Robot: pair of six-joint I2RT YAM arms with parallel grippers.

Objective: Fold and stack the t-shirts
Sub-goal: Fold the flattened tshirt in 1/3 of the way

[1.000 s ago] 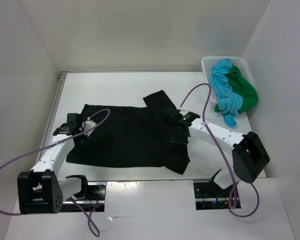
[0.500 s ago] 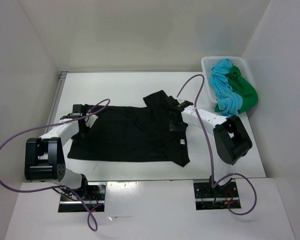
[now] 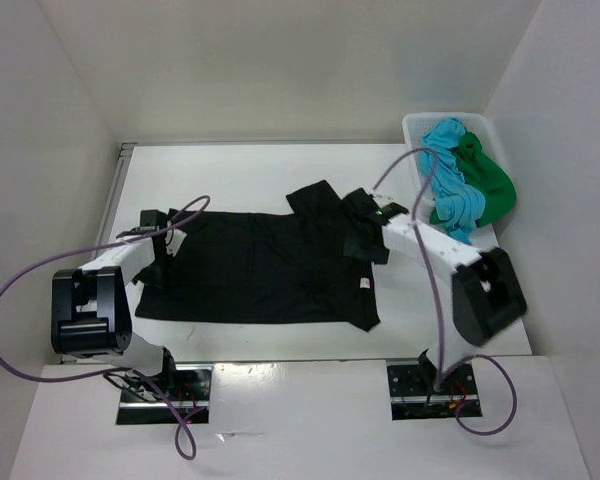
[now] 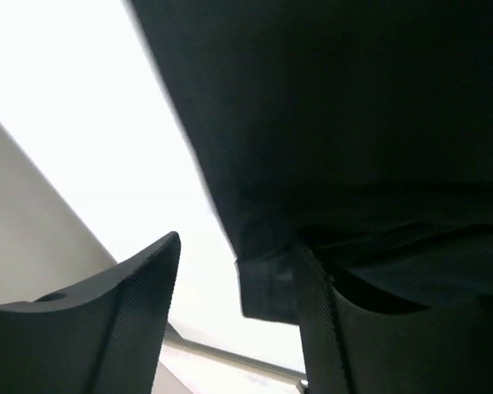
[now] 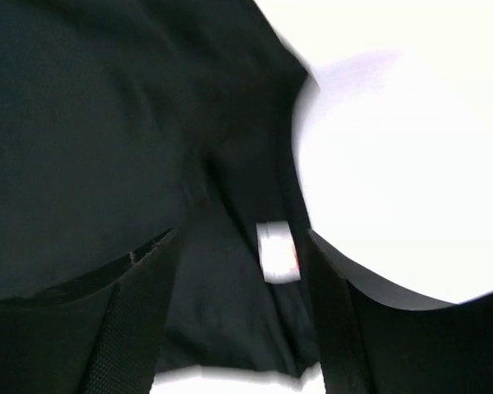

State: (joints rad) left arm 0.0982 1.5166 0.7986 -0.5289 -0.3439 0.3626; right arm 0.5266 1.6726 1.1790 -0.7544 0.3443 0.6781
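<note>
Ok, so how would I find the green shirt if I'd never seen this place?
Look to the far right corner of the white table, where a white basket sits. Two shirts are bunched up in it. The green t-shirt is the one spilling over the basket's right side, next to the turquoise t-shirt.

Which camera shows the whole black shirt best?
The top camera: the black t-shirt lies spread, nearly all visible. Both wrist cameras see only close-up dark patches of it; the right one also catches its white tag.
</note>
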